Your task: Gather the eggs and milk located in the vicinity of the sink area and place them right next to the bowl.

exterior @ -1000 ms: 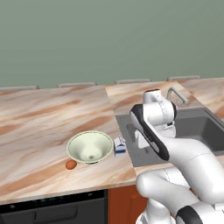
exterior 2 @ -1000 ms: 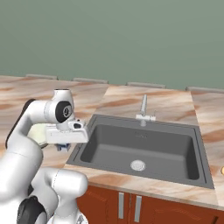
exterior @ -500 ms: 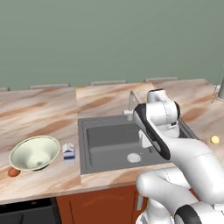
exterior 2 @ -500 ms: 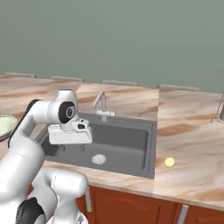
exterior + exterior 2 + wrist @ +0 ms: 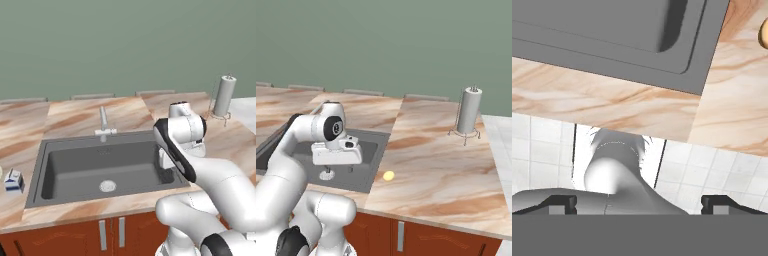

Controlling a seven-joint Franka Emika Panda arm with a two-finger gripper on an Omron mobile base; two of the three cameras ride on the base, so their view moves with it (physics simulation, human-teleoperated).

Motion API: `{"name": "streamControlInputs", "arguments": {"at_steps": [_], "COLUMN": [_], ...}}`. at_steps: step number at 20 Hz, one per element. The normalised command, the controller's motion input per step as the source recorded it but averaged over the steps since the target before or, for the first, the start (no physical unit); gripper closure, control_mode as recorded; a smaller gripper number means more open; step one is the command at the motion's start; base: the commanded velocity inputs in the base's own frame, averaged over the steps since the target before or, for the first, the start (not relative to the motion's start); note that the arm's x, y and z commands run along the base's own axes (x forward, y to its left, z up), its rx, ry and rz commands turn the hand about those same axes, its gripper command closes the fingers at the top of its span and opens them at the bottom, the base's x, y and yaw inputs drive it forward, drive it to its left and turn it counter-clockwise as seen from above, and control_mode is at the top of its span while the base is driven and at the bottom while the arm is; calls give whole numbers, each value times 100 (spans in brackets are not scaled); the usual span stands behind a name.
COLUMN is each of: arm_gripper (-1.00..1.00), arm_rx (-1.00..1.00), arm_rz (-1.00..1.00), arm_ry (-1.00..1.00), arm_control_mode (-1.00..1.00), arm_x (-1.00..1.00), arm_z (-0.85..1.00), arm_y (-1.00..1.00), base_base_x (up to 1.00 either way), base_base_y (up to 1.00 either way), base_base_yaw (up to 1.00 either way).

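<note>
Milk carton [image 5: 13, 181] with blue bands too small to read, yellow egg [image 5: 388, 175] on counter [image 5: 441, 165] just right of the wide-open gripper [image 5: 338, 170], above the sink [image 5: 100, 170]

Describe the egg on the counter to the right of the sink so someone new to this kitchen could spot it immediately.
Start at the dark grey sink set into the marbled counter. Just past its right rim, toward the front edge of the counter, lies a tiny pale yellow egg. It is the one small round thing there, lying low, while the tall grey paper towel roll stands upright far back.
</note>
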Motion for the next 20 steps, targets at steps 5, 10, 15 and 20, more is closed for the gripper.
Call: {"name": "streamControlInputs", "arguments": {"at_steps": [5,10,15,20], "arm_gripper": [-100,-100,-100,-100], "arm_rx": [0,0,0,0], "arm_rz": [0,0,-5,-36], "arm_ry": [0,0,4,14], "arm_control_mode": [-100,-100,-100,-100], "arm_x": [0,2,54,95], "arm_z": [0,0,-12,-21], "arm_y": [-7,-16,-53,-44], "base_base_x": [0,0,0,0], "base_base_y": [-26,0,0,0], "base_base_yaw": [0,0,0,0]}}
